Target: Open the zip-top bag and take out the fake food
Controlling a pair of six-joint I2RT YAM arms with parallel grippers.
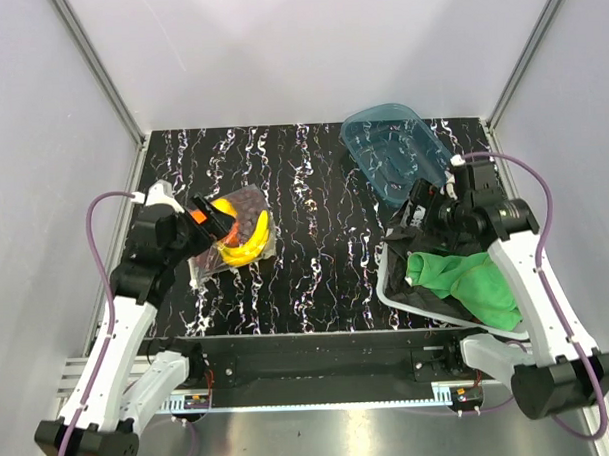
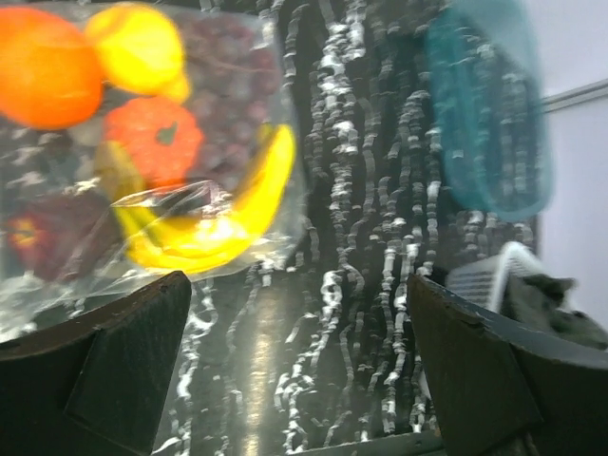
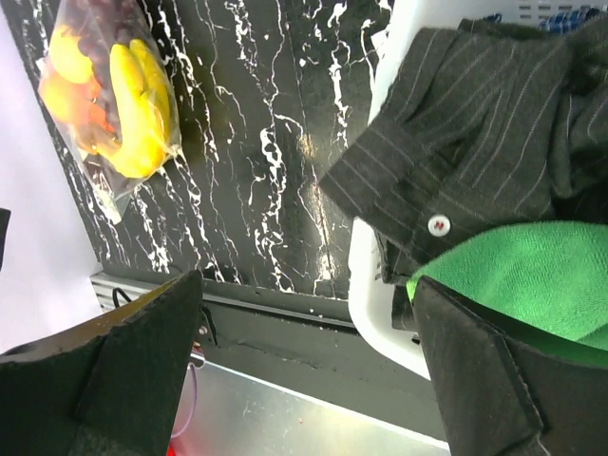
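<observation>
Gaping wide, the left gripper [image 2: 296, 285] holds nothing. Just past its left finger lies the clear, floppy plastic zip-top bag [image 2: 218, 204], resting on the left side of the black, white-veined tabletop [image 1: 313, 188], with the plastic toy fruit [image 2: 204, 223] inside: yellow bananas, orange rounds, dark grapes. The right gripper [image 3: 306, 285] is equally spread and empty, above the white basket [image 3: 366, 275] holding a dark striped garment [image 3: 456, 142] and a green cloth [image 3: 532, 275].

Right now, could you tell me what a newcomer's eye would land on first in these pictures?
The zip-top bag of bright fake food, yellow and orange, lies at the table's left. Next, the blue tub at back right, and a green cloth in the white basket at near right.
</observation>
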